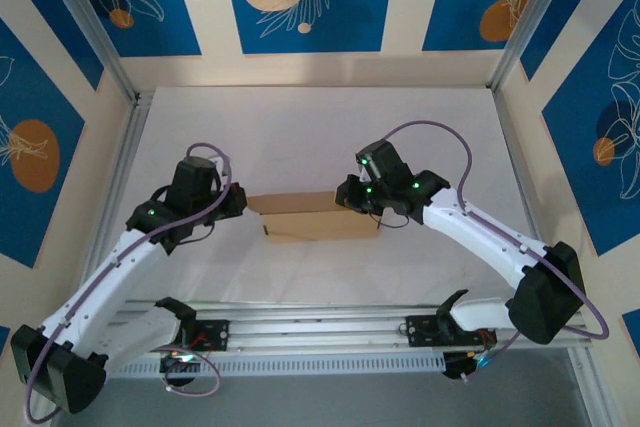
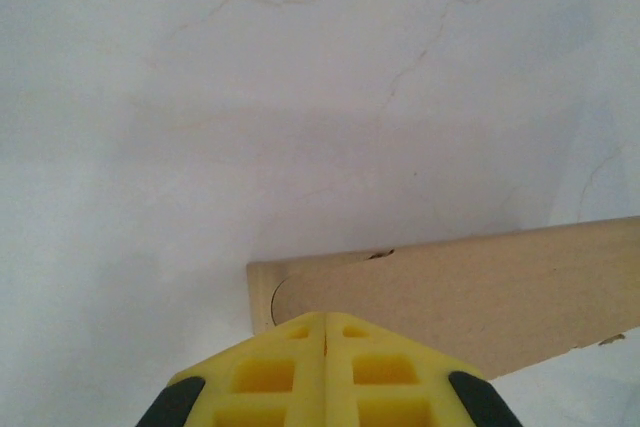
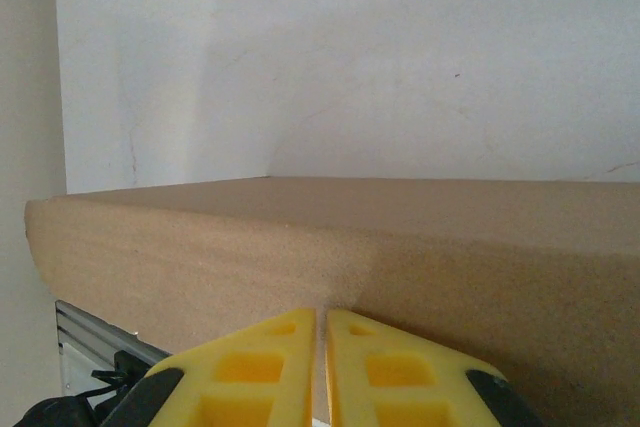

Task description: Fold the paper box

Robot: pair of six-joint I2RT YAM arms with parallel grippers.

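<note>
The paper box (image 1: 315, 219) is a raised, part-folded brown cardboard shape lying in the middle of the white table, between the two arms. My left gripper (image 1: 240, 201) sits at its left end. In the left wrist view the yellow fingertips (image 2: 323, 317) are pressed together over the box's rounded end flap (image 2: 480, 287), and no cardboard is visible between them. My right gripper (image 1: 348, 197) is at the box's back right corner. In the right wrist view its fingers (image 3: 321, 312) are shut to a hairline slit, tips right against the box's brown side wall (image 3: 300, 247).
An aluminium rail (image 1: 320, 332) runs along the near edge by the arm bases and also appears low in the right wrist view (image 3: 90, 332). Metal frame posts (image 1: 95, 27) and patterned blue walls enclose the white table (image 1: 320, 127).
</note>
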